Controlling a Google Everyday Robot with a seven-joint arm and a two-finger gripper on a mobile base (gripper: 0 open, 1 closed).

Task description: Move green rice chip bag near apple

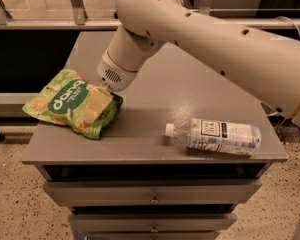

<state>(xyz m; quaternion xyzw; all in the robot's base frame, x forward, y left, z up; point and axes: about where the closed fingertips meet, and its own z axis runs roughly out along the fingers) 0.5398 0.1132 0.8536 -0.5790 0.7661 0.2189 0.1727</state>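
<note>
Camera view: green rice chip bag [65, 100] is noted at the table's [190, 84] 9 o'clock edge, gripper [94, 108] set upon it, grip state cannot be told; apple unseen, so the move is judged barely begun.

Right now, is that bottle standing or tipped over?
Tipped: the bottle lies sideways, cap toward the green rice chip bag, where the gripper rests.
</note>
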